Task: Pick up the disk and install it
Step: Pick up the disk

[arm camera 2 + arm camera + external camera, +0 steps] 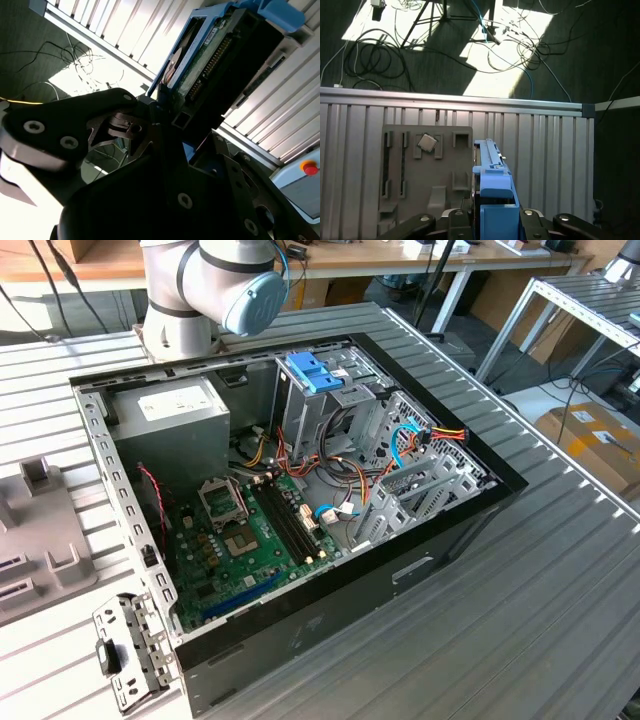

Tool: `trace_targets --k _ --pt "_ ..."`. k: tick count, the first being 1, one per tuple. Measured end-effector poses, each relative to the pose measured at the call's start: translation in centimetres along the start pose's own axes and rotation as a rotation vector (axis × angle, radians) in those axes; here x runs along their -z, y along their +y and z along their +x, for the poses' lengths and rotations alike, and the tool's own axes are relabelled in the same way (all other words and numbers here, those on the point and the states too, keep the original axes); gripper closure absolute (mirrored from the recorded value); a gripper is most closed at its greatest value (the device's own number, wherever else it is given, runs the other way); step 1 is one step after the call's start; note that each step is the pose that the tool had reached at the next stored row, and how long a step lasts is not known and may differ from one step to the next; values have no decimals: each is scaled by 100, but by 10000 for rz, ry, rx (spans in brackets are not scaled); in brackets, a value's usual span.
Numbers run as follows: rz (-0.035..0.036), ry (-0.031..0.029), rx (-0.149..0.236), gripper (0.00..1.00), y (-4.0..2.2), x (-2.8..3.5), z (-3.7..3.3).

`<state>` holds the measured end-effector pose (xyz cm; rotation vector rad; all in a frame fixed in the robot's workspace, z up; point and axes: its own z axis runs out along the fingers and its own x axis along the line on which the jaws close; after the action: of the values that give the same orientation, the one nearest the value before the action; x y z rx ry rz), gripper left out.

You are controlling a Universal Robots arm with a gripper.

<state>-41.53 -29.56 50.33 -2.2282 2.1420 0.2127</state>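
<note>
I count one ribbed metal counter (560, 570) carrying one open computer case (420, 570), with wide bare counter on the exterior view's right of the case. One grey fixture tray (445, 165) lies flat on the counter with bare ribs on both its sides, short of the counter's edge rail, and holds one square processor chip (427, 143). The single disk (492, 200) is raised clear above that tray, on edge, its long axis running straight out from the gripper (496, 222), whose fingers are closed against its two faces.
</note>
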Motion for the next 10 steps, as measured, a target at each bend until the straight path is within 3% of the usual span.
trace_targets --k 7,10 --pt "1 -11 1 64 2 97 -12" --pt "2 -13 1 64 2 105 -13"
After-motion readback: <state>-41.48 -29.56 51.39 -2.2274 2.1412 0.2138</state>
